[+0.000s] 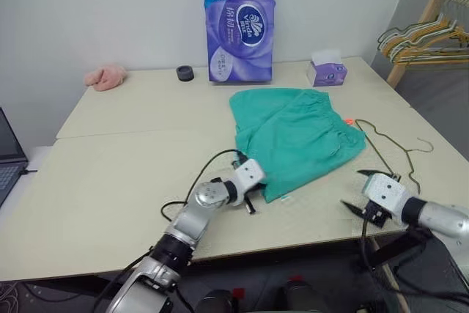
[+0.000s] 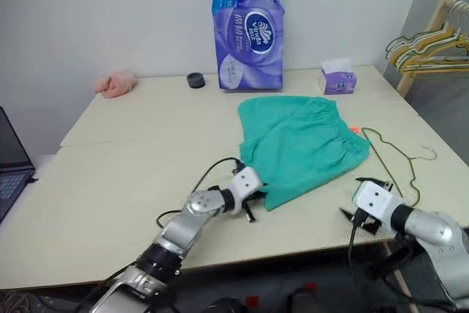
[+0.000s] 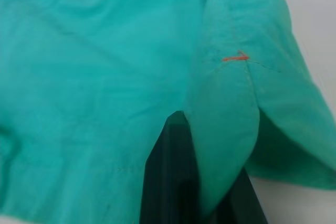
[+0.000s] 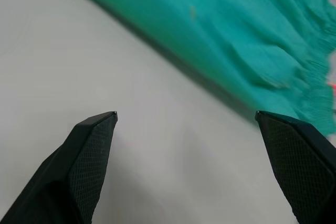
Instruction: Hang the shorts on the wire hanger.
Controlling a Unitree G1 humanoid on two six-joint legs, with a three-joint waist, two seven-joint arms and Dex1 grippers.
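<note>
Left fingers (image 3: 173, 177) pinch shorts (image 1: 297, 137) hem; right fingers (image 4: 89, 156) spread wide.

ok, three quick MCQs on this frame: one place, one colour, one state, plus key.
1. The thin olive-grey wire hanger lies:
A. on the shorts
B. on the table beside the shorts' waistband
C. on the rack

2. The small cloth at the table's far corner is:
A. pink
B. blue
C. white

3. The left pincer is:
A. wide open
B. shut on the teal-green fabric shorts
C. shut on nothing

Key: B, wire lies flat by the waistband; A, pink bundle by the wall; B, hem fabric is pinched between its fingers.
</note>
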